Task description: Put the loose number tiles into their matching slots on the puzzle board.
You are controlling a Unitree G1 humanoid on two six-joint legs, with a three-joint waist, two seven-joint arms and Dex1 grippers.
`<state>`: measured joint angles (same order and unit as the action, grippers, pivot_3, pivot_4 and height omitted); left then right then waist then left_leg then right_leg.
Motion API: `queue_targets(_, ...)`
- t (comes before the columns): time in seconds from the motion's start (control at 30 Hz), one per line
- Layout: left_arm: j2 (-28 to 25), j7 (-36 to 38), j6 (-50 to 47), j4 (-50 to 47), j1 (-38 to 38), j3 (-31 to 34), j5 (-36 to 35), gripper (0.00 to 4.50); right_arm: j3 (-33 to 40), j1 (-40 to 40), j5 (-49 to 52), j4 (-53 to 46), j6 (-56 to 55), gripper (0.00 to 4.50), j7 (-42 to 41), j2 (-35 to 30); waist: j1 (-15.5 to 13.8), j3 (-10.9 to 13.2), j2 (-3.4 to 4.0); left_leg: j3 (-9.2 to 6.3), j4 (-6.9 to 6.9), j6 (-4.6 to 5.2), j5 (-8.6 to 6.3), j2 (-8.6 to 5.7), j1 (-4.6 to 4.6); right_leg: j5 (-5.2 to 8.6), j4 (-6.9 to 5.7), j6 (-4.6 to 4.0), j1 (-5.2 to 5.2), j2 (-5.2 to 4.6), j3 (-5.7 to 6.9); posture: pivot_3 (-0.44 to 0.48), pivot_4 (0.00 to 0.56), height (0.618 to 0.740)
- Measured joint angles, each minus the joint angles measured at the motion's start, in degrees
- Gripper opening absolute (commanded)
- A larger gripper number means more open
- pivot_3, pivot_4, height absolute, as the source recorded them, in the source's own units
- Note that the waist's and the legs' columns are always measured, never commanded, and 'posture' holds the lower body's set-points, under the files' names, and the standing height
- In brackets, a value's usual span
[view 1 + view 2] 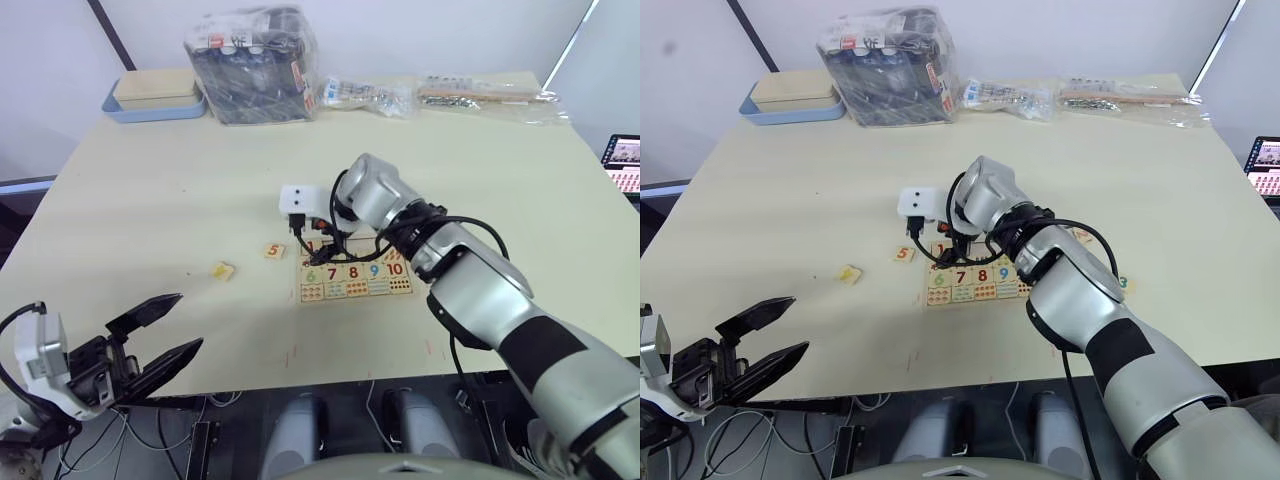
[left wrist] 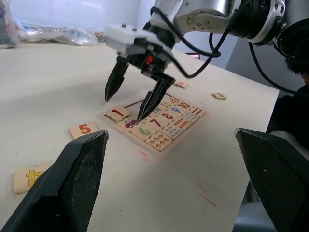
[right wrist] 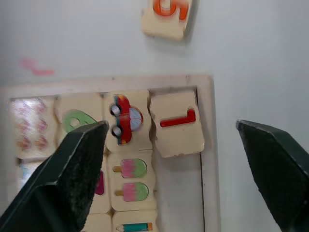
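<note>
The puzzle board point(image 1: 352, 278) lies mid-table with numbers 6 to 10 showing. My right gripper point(image 2: 123, 108) hangs open just above its left end. Between its fingers, the red 1 tile point(image 3: 176, 123) lies slightly askew in the board's corner recess, beside the car picture point(image 3: 124, 118). The orange 5 tile point(image 1: 274, 251) rests on the table left of the board. A yellow-digit tile point(image 1: 222, 271) lies further left. Two more loose tiles point(image 2: 181, 84) point(image 2: 218, 95) lie on the table past the board's right end. My left gripper point(image 1: 189, 320) is open and empty over the table's front-left corner.
A blue-rimmed tray point(image 1: 155, 100) and a bagged dark box point(image 1: 255, 65) stand at the table's back left. Two plastic packets point(image 1: 365, 95) point(image 1: 485, 92) lie along the back edge. A lit screen point(image 1: 625, 165) sits at the right edge.
</note>
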<state>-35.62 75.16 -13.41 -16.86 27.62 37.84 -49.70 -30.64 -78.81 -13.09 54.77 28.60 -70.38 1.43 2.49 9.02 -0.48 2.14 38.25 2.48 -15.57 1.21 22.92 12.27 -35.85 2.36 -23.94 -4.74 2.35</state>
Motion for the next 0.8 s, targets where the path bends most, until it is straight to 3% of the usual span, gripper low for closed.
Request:
queue_targets(0.27, 0.9, -0.5, 0.1, -0.5, 0.2, -0.1, 0.0, 4.50, 9.6, 8.8, 8.0, -8.6, -9.2, 4.46, 0.3, -3.9, -0.1, 0.0, -0.04, 0.00, 0.01, 0.05, -0.02, -0.03, 0.00, -0.01, 0.00, 0.01, 0.03, -0.05, 0.01, 0.000, 0.150, 0.740)
queue_targets(0.53, 1.1, -0.9, 0.1, -0.6, 0.1, -0.1, 0.0, 4.50, 13.7, 15.0, 11.2, -9.2, -14.6, 4.46, 1.1, -7.7, 0.0, -0.1, -0.11, 0.04, 0.01, 0.01, 0.01, 0.01, -0.02, -0.01, -0.04, 0.01, 0.05, 0.06, -0.05, 0.000, 0.150, 0.740)
queue_targets(0.7, 1.1, -1.6, 0.1, -0.6, -0.4, -0.1, 0.0, 4.50, 15.2, 15.0, 11.8, -6.8, -15.9, 2.24, 4.0, -6.6, 0.0, -0.1, -0.10, 0.07, 0.00, -0.01, 0.02, 0.07, -0.04, -0.01, -0.04, 0.00, 0.05, 0.13, -0.07, 0.000, 0.150, 0.740)
queue_targets(0.77, 1.1, -1.7, 0.1, -0.6, -0.8, -0.1, 0.0, 4.50, 15.4, 15.2, 11.7, -4.9, -17.0, 0.90, 5.7, -5.9, 0.0, -0.1, -0.10, 0.08, 0.01, -0.01, 0.03, 0.05, -0.04, -0.01, -0.04, 0.00, 0.06, 0.12, -0.08, 0.000, 0.150, 0.740)
queue_targets(0.8, 1.1, -1.7, 0.1, -0.6, -0.9, -0.1, 0.0, 4.50, 15.4, 15.3, 11.7, -4.5, -17.3, 0.72, 6.0, -5.7, 0.0, -0.1, -0.10, 0.08, 0.02, -0.01, 0.03, 0.05, -0.04, -0.01, -0.04, 0.00, 0.06, 0.12, -0.08, 0.000, 0.150, 0.740)
